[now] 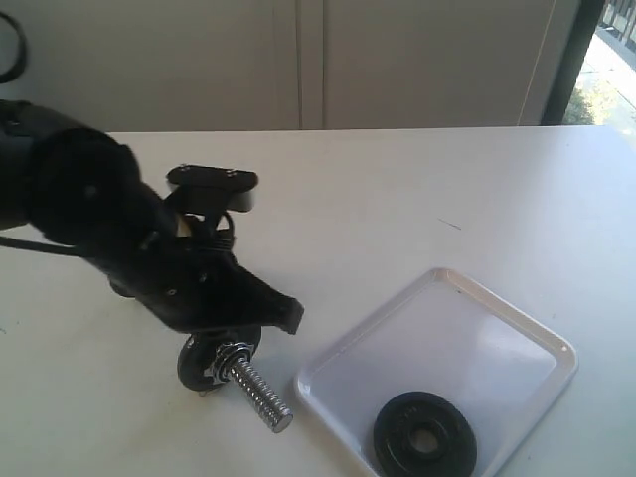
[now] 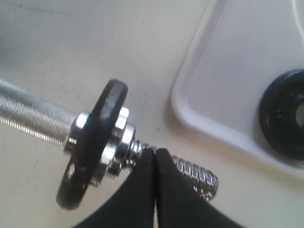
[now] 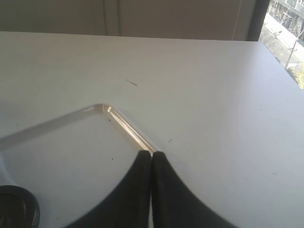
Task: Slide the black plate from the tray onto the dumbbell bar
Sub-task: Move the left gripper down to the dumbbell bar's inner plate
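1. While moving well above the left side of the surface, pinched fully shut and holding nothing: left gripper, tips over the threaded end of the bar, just beside the silver nut. No contact with the threads. Probably on its way to grip the bar.
2. Just right of that, lying flat on the surface: dumbbell bar, chrome, knurled in the middle, with a small black disc locked on by the nut. Bare spiral thread pointing towards the tray, presumably kept free to take the plate.
3. Further right, near the bar's tip but apart from it: white glossy tray, low rim, rounded corners, set at an angle to the surface's edge.
4. Inside the tray, flat, near the corner closest to the bar: black plate, round, with a centre hole and a raised rim. Not yet lifted, nothing touching it.
5. Rightmost, out of the exterior view: right gripper, jaws pressed together, empty, tips well above the surface. Needs opening before any grasp of the plate.
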Action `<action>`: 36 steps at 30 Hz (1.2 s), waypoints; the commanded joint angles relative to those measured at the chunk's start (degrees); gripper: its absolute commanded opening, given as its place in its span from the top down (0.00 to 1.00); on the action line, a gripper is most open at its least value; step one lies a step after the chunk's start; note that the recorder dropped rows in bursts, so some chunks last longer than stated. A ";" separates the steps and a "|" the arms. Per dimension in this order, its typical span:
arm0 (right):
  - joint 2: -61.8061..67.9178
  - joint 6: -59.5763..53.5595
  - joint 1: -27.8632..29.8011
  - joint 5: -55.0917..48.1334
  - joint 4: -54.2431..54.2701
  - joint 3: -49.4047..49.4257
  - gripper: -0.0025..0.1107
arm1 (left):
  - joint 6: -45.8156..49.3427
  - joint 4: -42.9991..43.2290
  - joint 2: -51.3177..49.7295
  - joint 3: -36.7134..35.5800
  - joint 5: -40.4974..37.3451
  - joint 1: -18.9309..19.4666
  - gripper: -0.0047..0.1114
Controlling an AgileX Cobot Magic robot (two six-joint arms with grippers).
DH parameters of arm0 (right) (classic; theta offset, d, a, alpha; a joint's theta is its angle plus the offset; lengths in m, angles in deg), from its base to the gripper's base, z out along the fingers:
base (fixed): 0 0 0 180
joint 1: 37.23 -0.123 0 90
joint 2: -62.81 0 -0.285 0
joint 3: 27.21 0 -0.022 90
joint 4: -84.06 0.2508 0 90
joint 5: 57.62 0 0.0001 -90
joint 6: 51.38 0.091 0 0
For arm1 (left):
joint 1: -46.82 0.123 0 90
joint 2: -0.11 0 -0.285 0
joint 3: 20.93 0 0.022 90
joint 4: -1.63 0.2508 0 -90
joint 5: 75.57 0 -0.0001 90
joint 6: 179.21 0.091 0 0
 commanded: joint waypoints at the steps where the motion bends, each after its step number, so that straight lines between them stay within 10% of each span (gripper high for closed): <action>1: -0.37 -0.22 0.11 0.28 -0.18 0.13 0.98 | -6.62 12.48 -2.51 5.55 -1.91 -0.41 0.96; 20: -0.37 -0.22 0.11 0.28 -0.18 0.13 0.98 | -51.55 22.44 -5.61 6.46 -4.18 13.42 0.96; 28: -0.37 -0.22 0.11 0.28 -0.18 0.13 0.98 | -52.74 17.56 -10.29 5.88 -2.23 13.31 0.43; 36: -0.37 -0.22 0.11 0.28 -0.18 0.13 0.98 | -53.45 16.68 -10.82 5.88 -1.53 13.31 0.37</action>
